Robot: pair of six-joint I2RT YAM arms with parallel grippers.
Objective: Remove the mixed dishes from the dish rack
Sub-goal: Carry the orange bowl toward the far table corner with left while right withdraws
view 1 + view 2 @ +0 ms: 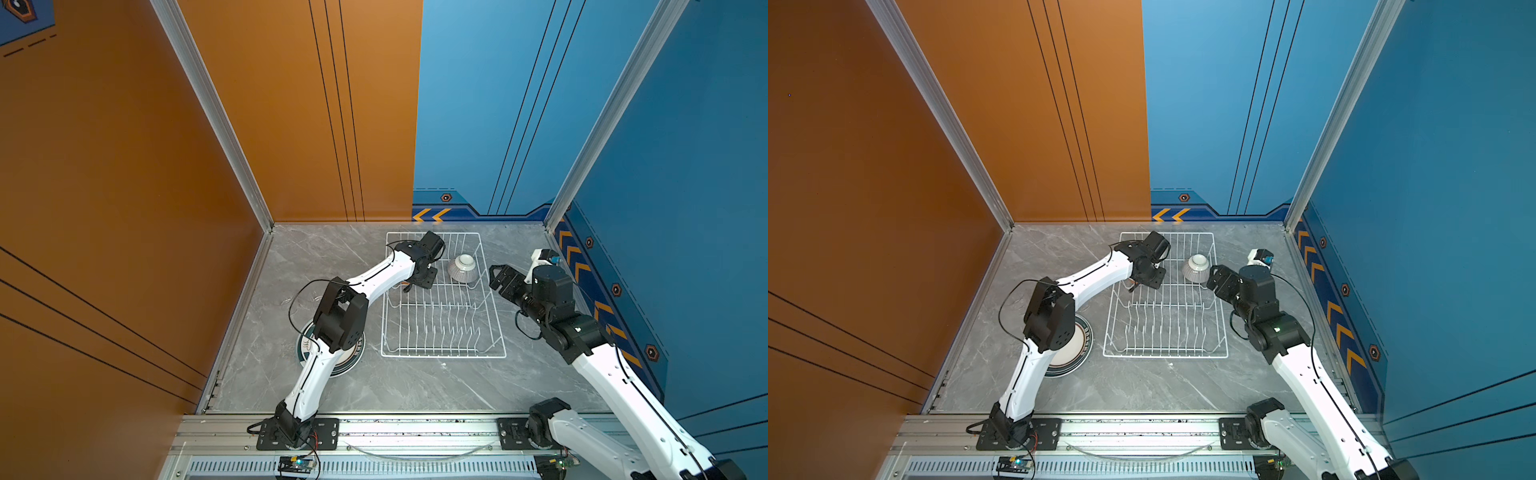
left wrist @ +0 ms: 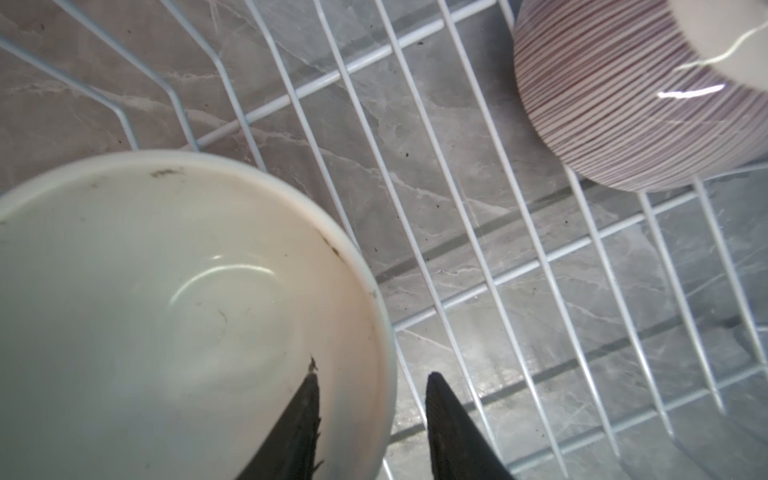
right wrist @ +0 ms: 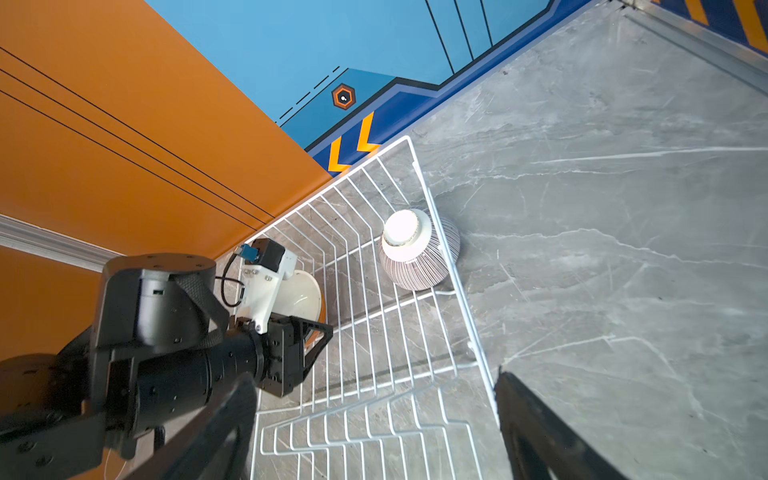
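Observation:
The dish rack stands on the grey table right of centre. The orange bowl, white inside, sits upright in its far left part. My left gripper is open and straddles the bowl's rim: one finger is inside, the other stands just clear outside. A white ribbed bowl lies foot-up against the rack's right side. My right gripper hangs wide open and empty over the rack's right rim. Striped plates lie on the table under the left arm.
Orange walls close the left and part of the back, blue walls the rest of the back and the right. The rack's near half holds only rows of upright prongs. An aluminium rail with both arm bases runs along the front edge.

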